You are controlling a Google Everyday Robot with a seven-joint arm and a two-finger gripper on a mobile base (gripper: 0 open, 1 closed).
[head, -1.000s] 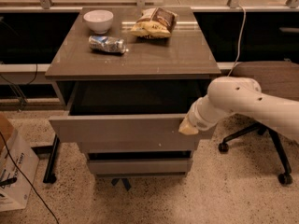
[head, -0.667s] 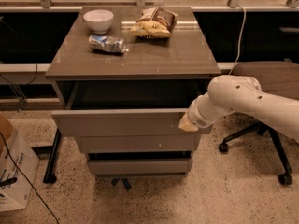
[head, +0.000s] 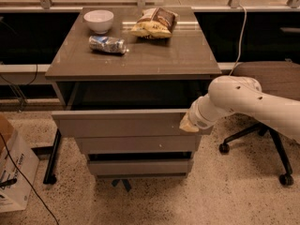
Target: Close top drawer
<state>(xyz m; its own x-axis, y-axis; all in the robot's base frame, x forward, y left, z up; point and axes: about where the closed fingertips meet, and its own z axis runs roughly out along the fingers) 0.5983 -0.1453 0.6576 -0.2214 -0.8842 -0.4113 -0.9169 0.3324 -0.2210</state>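
At the centre of the view stands a grey-brown cabinet (head: 136, 62) on a speckled floor (head: 234, 196). From the right, a white arm (head: 253, 102) reaches toward it, passing in front of an office chair (head: 267, 139).

The top drawer (head: 117, 123) is pulled out part way. Its front panel stands forward of the cabinet top and a dark gap shows behind it, so the task is not yet done. Under it are two narrower drawers (head: 136, 144). A cardboard box (head: 14, 172) sits on the floor at the left, apart from the cabinet.

On the cabinet top lie a chip bag (head: 154, 22), a white bowl (head: 99, 20) and a crushed can (head: 108, 44), all back from the front edge.

The gripper (head: 189, 124) is at the right end of the drawer front, touching it or just beside it. Whether it is released or clenched, I cannot tell.

The drawer looks stiff and rather heavy, and I judge it will go straight back under a steady push. Its front is flat and smooth, without a handle, so there is nothing to grasp, and pressing flat on the panel should be enough. A push so near the right end may twist the drawer a little, and one nearer the middle would be more even. On such a smooth panel the gripper may also slip sideways. What is inside the drawer is hidden, so its real weight is unknown.
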